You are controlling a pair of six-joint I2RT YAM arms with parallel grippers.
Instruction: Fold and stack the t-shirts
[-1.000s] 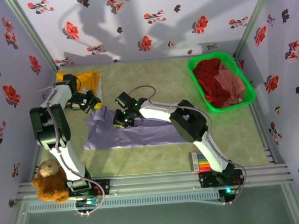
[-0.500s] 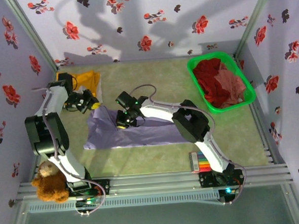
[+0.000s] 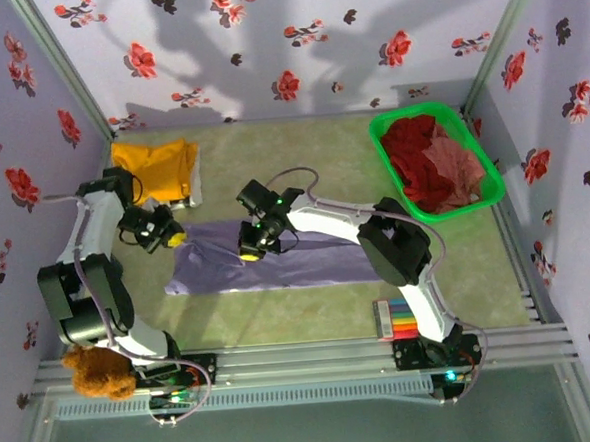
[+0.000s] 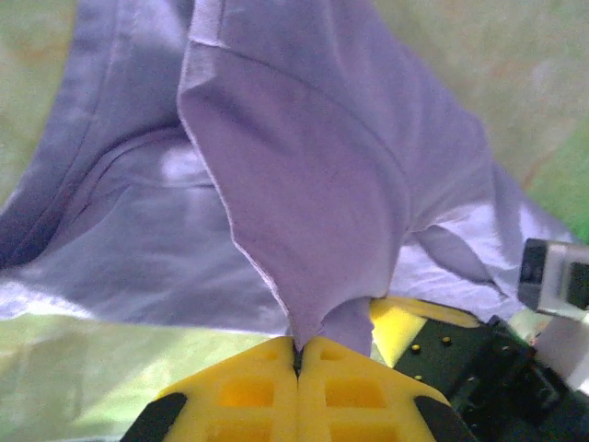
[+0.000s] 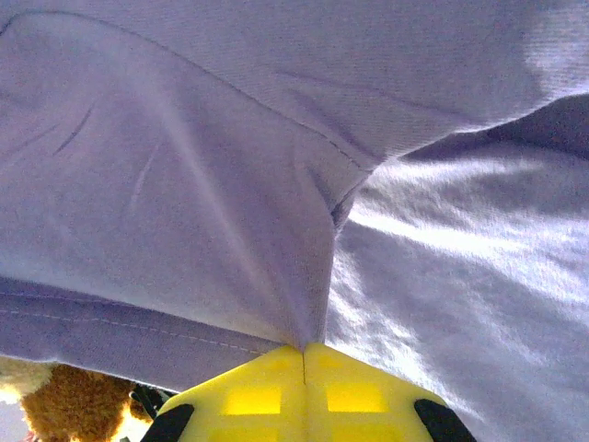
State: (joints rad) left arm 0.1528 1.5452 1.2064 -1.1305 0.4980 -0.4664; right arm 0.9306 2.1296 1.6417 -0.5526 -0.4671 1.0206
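Note:
The lavender-purple t-shirt (image 3: 308, 262) lies as a long strip across the middle of the table. My left gripper (image 3: 173, 236) is shut on its left end, and the cloth (image 4: 313, 184) rises from the pinched yellow fingers (image 4: 230, 391). My right gripper (image 3: 247, 252) is shut on a fold of the same shirt (image 5: 184, 184) near its upper middle, the fabric pulled to a peak at the yellow fingers (image 5: 359, 396). The mustard-yellow t-shirt (image 3: 154, 168) lies folded at the back left. Dark red (image 3: 416, 153) and salmon-pink (image 3: 460, 171) tees sit in the green basket (image 3: 390, 165).
The green basket stands at the back right by the wall. A brown teddy bear (image 3: 96, 373) sits at the near left beside the left arm's base. A pack of coloured markers (image 3: 394, 320) lies near the right arm's base. Floral walls close in three sides.
Both grippers moved toward the near side with the purple shirt, drawing its far edge over into a narrower strip. The left arm left the yellow shirt, which now lies mostly uncovered.

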